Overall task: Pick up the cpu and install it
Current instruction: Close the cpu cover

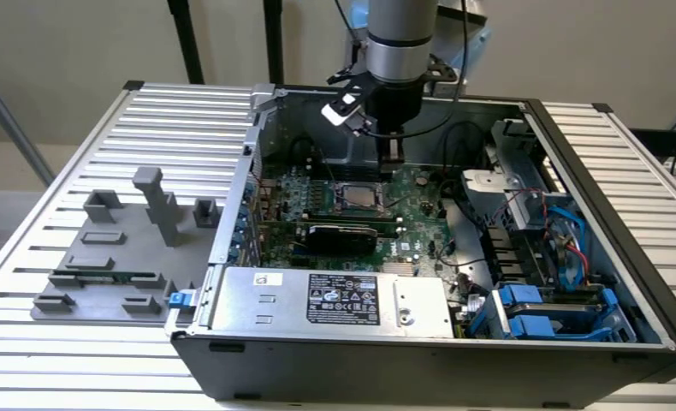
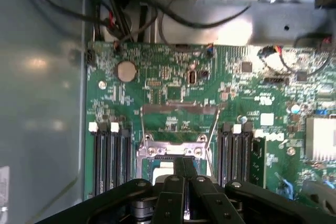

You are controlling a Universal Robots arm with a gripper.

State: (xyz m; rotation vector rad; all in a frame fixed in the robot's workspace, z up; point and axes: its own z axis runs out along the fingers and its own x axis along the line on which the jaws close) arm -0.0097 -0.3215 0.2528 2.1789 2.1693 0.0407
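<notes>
At the exterior view's left, one gray fixture block [image 1: 115, 257] sits on the slatted table [image 1: 53, 154]. One long green memory stick [image 1: 108, 276] lies in it, and there is bare table on every side of the block but the right.

In the centre of the frame stands one open computer case [image 1: 429, 364]. Its left wall rises just beside the fixture. Inside the case, one silver box with a black label [image 1: 338, 298] fills the lower centre, and one green motherboard [image 1: 418, 224] lies above it.

The one cpu [image 1: 358, 195] [image 2: 164, 170] lies flat in the socket at mid-board, its silvery top facing up. The board around the socket is low. A dark card lies just below the socket, and black cables crowd the space to the exterior view's right.

One arm comes down from the upper centre of the frame. Its gripper [image 1: 393, 157] [image 2: 184, 163] hangs inside the case, just above and to the right of the cpu, close to the back wall. The fingers [image 2: 190, 167] are pressed together with nothing between them. I cannot tell whether the tips touch the socket.

At the lower right of the frame are two blue drive carriers [image 1: 526, 312], close against the case's right wall.
</notes>
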